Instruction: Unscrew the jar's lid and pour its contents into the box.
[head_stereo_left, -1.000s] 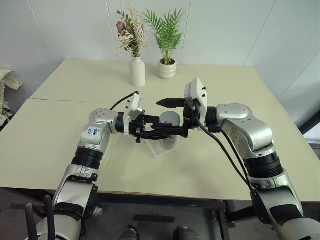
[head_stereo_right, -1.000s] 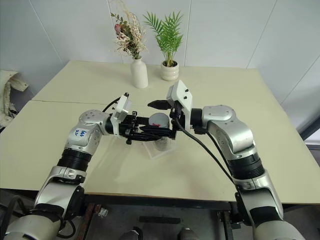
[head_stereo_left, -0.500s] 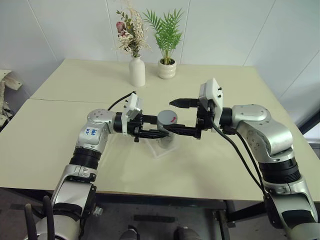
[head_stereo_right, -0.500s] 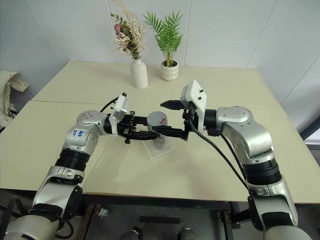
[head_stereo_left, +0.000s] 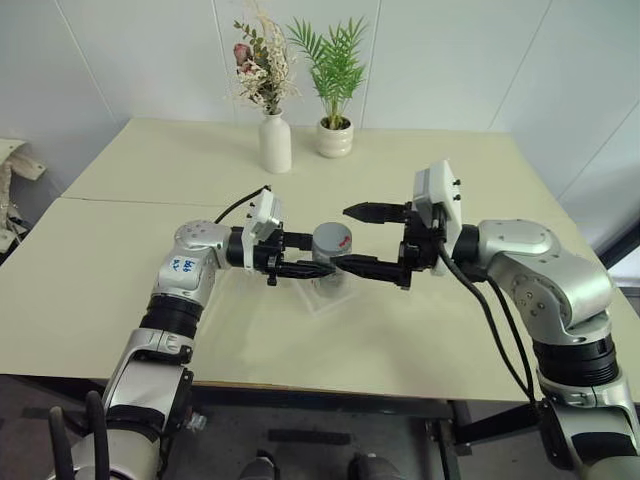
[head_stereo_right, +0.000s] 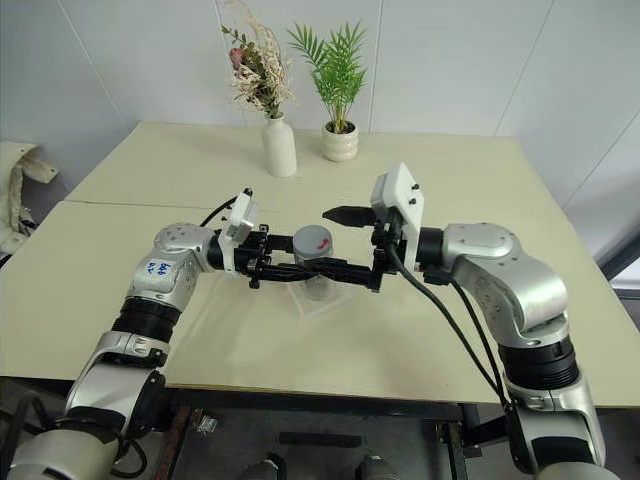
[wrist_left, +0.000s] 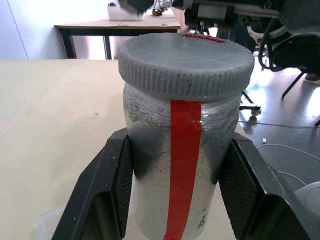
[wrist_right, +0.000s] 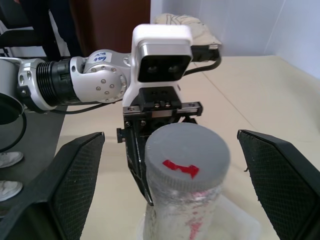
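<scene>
Jar (head_stereo_left: 331, 262) is held at the centre of the left eye view, clamped between the two fingers of the left gripper (wrist_left: 177, 187), above the box (head_stereo_left: 322, 296) on the table (head_stereo_left: 120, 250). The lid (wrist_right: 187, 157), marked with a red squiggle, is screwed on; a red strip is seen down the jar's side. Compared with a second ago, the right gripper (head_stereo_left: 362, 238) has been drawn back toward the right of the frame, its fingers spread wide and clear of the lid. Blue handwriting on the left arm cannot be read.
</scene>
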